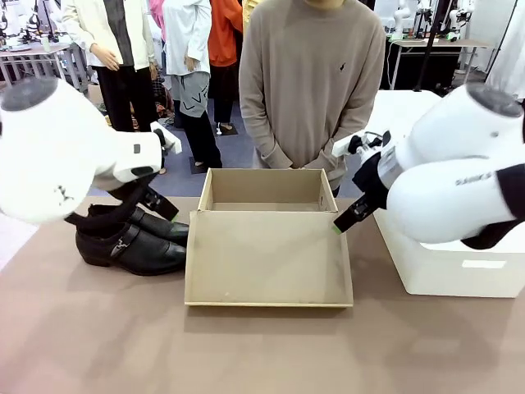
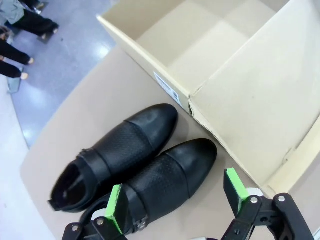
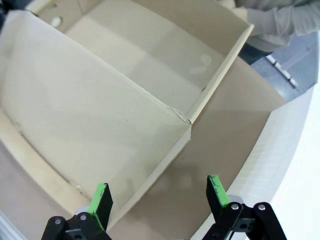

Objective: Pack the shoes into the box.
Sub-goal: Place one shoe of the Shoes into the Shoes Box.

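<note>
— What is the surface like, and the room around it?

— The surface (image 1: 98,345) is a plain grey-brown top. At its far side a person (image 1: 312,90) in a beige sweater stands with the hands joined in front. Behind is a blue-grey floor (image 1: 230,164) with other people standing on it. A white box (image 1: 459,267) sits at the right of the surface.

— And the two hands?

— The left hand (image 2: 175,197) is spread wide and grasps nothing. It hangs above the shoes (image 2: 140,160). In its wrist view one green pad (image 2: 116,207) is over the strap of the nearer shoe and the other is past the toe. Neither pad touches the leather. The right hand (image 3: 160,194) is spread wide too and holds nothing. It hangs over the right edge of the box (image 3: 190,17), with one pad above the lid (image 3: 85,115) and the other above the bare surface between the box and the white box.

— Where do the shoes lie, and which way do they point?

— Side by side, soles down, just left of the box. Their long axis runs left to right across the surface. The toes point to the box and are just beside its left wall.

— And the box?

— It is in the middle, in front of the person. It is open, the lid folded flat toward the robot's side.
</note>
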Controlling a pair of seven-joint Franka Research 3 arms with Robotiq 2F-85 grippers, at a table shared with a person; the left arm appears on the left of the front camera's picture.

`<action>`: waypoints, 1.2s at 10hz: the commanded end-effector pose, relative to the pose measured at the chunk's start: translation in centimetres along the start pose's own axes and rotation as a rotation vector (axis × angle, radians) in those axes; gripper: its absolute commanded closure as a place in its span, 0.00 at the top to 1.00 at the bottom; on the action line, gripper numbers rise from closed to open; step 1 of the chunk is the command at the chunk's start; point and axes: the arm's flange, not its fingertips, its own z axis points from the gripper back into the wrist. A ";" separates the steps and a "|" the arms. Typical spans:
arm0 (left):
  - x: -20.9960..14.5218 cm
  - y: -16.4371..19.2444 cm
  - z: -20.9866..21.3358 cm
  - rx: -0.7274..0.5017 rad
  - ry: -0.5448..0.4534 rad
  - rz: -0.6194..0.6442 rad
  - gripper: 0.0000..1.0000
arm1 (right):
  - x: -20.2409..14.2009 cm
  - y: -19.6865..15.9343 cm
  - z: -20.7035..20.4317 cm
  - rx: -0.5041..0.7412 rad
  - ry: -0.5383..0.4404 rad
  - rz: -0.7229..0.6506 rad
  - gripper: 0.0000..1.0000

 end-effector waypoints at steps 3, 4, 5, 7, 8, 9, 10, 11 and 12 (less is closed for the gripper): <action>2.5 0.6 5.1 0.019 0.044 -0.095 1.00 | 1.3 -1.0 6.1 0.048 0.000 0.075 1.00; 3.2 0.7 6.2 0.011 0.045 -0.115 1.00 | 1.5 -1.0 7.1 0.045 -0.001 0.089 1.00; 3.6 0.6 7.1 0.005 0.046 -0.120 1.00 | 1.6 -0.7 8.0 0.048 0.002 0.102 1.00; 4.1 0.9 8.6 -0.046 0.041 -0.138 1.00 | 1.9 -0.5 9.4 0.052 0.011 0.100 1.00; 4.2 0.9 9.0 -0.060 0.044 -0.137 1.00 | 2.0 -0.5 9.9 0.056 0.022 0.101 1.00; 4.3 1.1 9.1 -0.058 0.052 -0.138 1.00 | 2.2 -0.5 10.3 0.055 0.029 0.102 1.00; 4.3 1.1 9.2 -0.062 0.060 -0.144 1.00 | 2.2 -0.5 10.6 0.060 0.030 0.106 1.00; 4.2 1.2 9.3 -0.067 0.061 -0.149 1.00 | 2.2 -0.5 10.7 0.060 0.030 0.109 1.00; 4.1 1.4 9.6 -0.093 0.021 -0.195 1.00 | 1.9 -0.8 11.3 0.075 -0.016 0.132 1.00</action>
